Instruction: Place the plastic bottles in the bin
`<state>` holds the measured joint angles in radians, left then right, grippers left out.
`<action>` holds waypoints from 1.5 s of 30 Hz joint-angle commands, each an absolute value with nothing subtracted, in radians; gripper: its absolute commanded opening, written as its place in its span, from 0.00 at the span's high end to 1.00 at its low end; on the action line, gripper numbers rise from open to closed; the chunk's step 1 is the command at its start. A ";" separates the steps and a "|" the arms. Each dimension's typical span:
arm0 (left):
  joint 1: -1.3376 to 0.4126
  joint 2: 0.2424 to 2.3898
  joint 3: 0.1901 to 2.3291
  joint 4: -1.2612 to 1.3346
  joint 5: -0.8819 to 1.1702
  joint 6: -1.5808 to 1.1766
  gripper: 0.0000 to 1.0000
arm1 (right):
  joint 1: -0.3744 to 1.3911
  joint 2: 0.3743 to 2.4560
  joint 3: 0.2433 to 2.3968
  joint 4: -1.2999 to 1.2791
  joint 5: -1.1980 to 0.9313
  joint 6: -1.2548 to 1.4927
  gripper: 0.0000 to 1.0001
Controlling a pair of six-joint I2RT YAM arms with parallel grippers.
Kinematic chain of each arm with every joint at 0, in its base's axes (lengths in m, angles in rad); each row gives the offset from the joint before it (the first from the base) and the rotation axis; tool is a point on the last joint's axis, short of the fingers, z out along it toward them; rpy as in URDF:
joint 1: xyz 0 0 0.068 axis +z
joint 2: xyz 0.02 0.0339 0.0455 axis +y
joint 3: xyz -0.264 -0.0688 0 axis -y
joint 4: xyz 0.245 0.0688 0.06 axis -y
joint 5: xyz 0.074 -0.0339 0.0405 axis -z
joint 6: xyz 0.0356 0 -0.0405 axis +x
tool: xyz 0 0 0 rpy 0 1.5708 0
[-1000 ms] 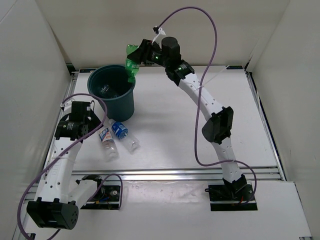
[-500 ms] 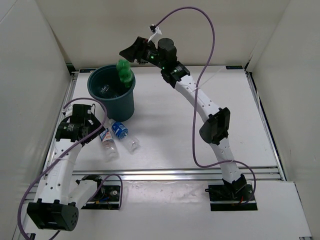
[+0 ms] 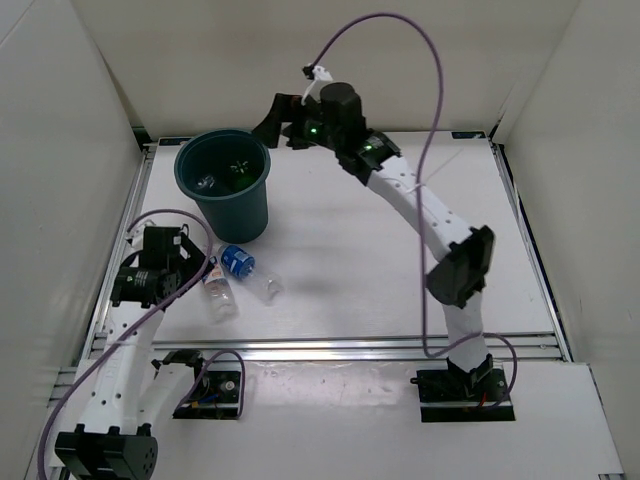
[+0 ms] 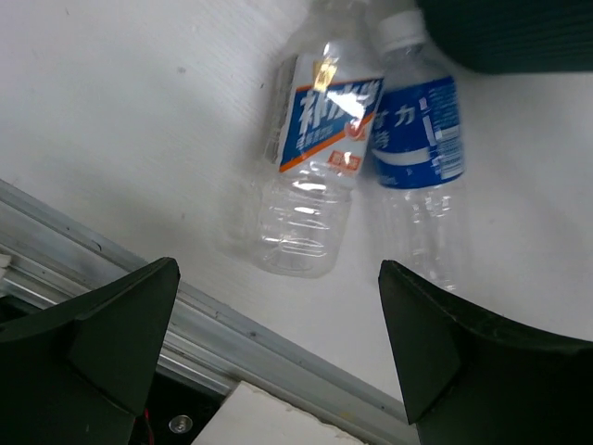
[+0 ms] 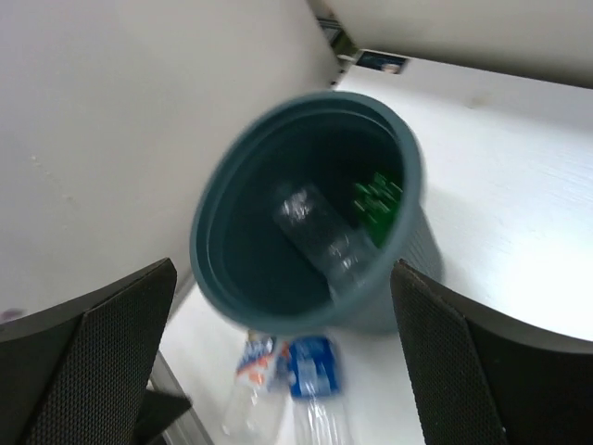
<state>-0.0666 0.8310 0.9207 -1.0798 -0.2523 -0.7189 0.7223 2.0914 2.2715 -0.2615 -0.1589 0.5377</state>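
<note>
Left gripper [image 4: 276, 276], jaws apart, sat above and just left of white-label bottle [image 4: 317, 181] and blue-label bottle [image 4: 417, 153], lying parallel, caps toward bin [image 4: 519, 32].

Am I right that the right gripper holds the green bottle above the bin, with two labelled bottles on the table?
Not quite: the right wrist view shows the right gripper open and the green bottle inside the bin.
</note>
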 commanded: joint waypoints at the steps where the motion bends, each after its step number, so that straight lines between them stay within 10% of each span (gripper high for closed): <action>1: -0.061 0.847 0.826 -1.005 -0.189 -0.759 0.00 | 0.696 1.850 2.142 -0.331 -0.071 0.433 0.00; 28: -0.126 1.170 0.701 -0.715 -0.265 -0.801 0.00 | 0.554 1.707 1.967 -0.511 -0.135 0.348 0.00; 35: -0.126 1.166 0.631 -0.696 -0.275 -0.822 0.34 | 0.496 1.666 1.895 -0.511 -0.166 0.357 0.00; 45: -0.126 1.049 0.975 -0.998 -0.486 -0.874 0.37 | 0.485 1.666 1.830 -0.511 -0.206 0.377 0.00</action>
<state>-0.1219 1.1263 0.7883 -0.8955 -0.3496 -0.8444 0.4862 1.7134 1.8484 -0.5335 -0.1768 0.3763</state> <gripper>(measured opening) 0.708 0.998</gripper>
